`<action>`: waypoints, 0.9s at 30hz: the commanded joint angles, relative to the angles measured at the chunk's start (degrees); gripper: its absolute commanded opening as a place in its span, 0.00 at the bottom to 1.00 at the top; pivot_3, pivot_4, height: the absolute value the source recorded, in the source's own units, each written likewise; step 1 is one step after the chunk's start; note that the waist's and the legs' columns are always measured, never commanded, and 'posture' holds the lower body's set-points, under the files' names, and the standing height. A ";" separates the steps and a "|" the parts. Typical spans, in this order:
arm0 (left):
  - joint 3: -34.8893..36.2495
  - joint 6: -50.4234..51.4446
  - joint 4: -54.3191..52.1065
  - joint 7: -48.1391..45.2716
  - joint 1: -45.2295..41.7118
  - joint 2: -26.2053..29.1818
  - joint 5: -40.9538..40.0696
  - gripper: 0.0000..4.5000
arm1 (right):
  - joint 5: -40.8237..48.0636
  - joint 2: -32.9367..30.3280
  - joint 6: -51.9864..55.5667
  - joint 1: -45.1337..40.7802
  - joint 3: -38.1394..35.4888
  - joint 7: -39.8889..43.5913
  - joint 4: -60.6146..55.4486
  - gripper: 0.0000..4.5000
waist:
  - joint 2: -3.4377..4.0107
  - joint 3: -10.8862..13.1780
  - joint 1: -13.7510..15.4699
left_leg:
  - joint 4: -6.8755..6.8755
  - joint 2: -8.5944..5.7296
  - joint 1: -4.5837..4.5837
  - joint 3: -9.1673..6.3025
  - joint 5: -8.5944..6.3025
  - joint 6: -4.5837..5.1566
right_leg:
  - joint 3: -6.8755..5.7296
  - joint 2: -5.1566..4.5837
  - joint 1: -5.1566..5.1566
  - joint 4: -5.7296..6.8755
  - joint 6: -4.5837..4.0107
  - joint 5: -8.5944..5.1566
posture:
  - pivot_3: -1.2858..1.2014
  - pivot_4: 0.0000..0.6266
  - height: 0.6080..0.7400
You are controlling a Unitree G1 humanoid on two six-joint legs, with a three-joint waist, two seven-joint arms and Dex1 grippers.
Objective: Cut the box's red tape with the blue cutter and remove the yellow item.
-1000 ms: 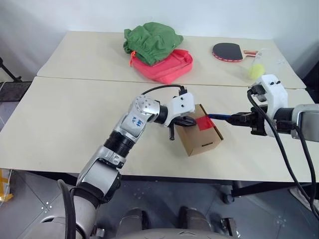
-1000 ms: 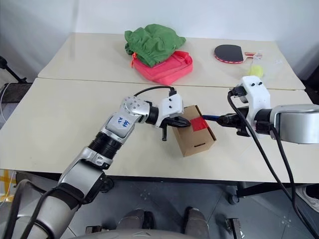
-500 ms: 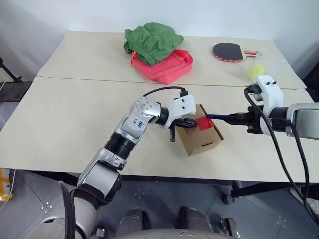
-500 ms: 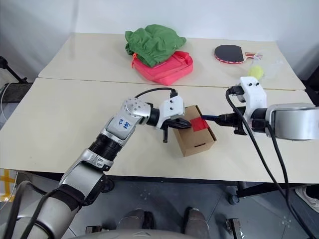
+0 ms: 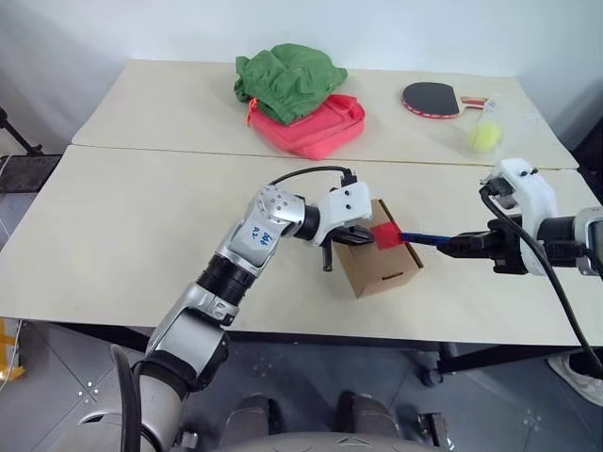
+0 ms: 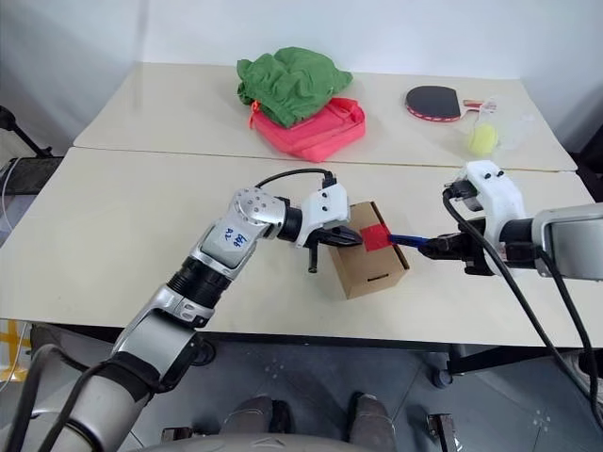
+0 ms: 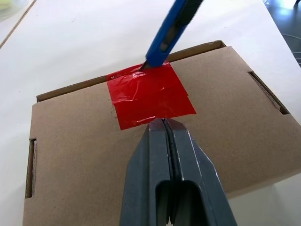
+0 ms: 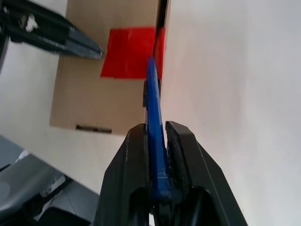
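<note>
Jaws of my right gripper [image 8: 157,134] are clamped on the blue cutter [image 8: 155,127], whose tip meets the far edge of the red tape [image 7: 148,94] at the flap seam of the box [image 5: 382,254]. My left gripper [image 7: 164,125] has its fingers pressed together, tips on the box top at the tape's near edge, opposite the cutter.

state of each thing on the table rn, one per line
box: flaps shut, lying on the table
red tape: on the flap seam, cutter tip at its edge
blue cutter: held in the right end effector
left end effector: shut, tips on the box top
green cloth: bunched on the pinkish-red bag
</note>
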 commanded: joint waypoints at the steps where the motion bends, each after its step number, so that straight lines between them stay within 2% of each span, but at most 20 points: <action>1: -4.70 2.59 1.89 -1.11 2.85 -0.15 2.15 0.00 | 2.14 -2.76 1.19 0.98 -0.87 4.07 -2.53 0.06 | 0.00 -0.01 -0.01 | 0.00 0.00 0.00 0.00 0.00 0.00 | 0.00 0.00 0.00 0.00 0.00 0.00 | 0.52 0.24 1.00; 10: -4.42 3.39 1.15 -1.06 3.18 0.07 1.87 0.00 | 2.14 -11.08 0.39 8.07 -5.48 10.77 -3.52 0.06 | 0.00 -0.04 0.01 | 0.01 0.01 0.00 -0.01 0.00 0.00 | 0.00 -0.01 0.00 -0.02 -0.01 -0.01 | 0.52 0.24 1.00; 13: -3.46 2.82 0.98 -1.06 3.17 0.23 1.17 0.00 | 2.14 -11.66 0.04 10.62 -12.22 13.23 -2.31 0.06 | -0.01 -0.04 -0.02 | 0.01 0.01 0.00 -0.01 -0.01 0.01 | 0.00 -0.02 0.01 -0.05 -0.02 0.00 | 0.52 0.24 1.00; 17: -0.28 1.93 -0.50 -2.46 3.65 1.33 -1.98 0.00 | 2.14 -10.98 5.83 16.47 -26.39 15.10 2.76 0.06 | -0.01 -0.04 -0.05 | 0.00 0.02 0.00 0.00 -0.01 0.01 | 0.01 -0.02 0.00 -0.03 -0.02 0.00 | 0.52 0.24 1.00; 20: 3.64 0.44 -3.23 -6.84 4.76 3.67 -7.29 0.00 | -7.00 -4.64 10.63 22.18 -42.79 14.63 6.56 0.06 | -0.04 -0.04 -0.04 | 0.01 0.04 0.00 -0.01 0.00 0.01 | -0.01 -0.01 -0.01 0.02 -0.03 0.00 | 0.52 0.24 1.00; 22: 5.52 -1.86 -4.60 -9.68 5.42 5.95 -9.91 0.00 | -14.95 0.17 11.30 26.45 -50.78 17.21 5.47 0.06 | -0.04 -0.04 -0.06 | 0.01 0.02 -0.01 0.01 0.00 0.01 | 0.00 0.00 -0.01 0.03 -0.03 0.00 | 0.52 0.24 1.00; 25: 8.61 -4.09 -6.03 -13.79 6.32 9.77 -13.75 0.00 | -27.84 8.00 4.96 34.00 -56.68 23.76 3.06 0.06 | -0.04 -0.04 -0.01 | 0.04 -0.01 -0.01 0.06 0.00 0.00 | 0.07 0.01 -0.06 0.07 -0.03 0.00 | 0.52 0.24 1.00; 27: 9.90 -5.10 -5.89 -15.30 6.69 12.00 -14.81 0.00 | -36.53 11.88 -2.51 37.95 -56.35 29.46 1.66 0.06 | -0.02 -0.03 0.01 | 0.05 -0.04 -0.03 0.09 0.00 0.00 | 0.09 0.01 -0.06 0.08 -0.02 0.00 | 0.52 0.24 1.00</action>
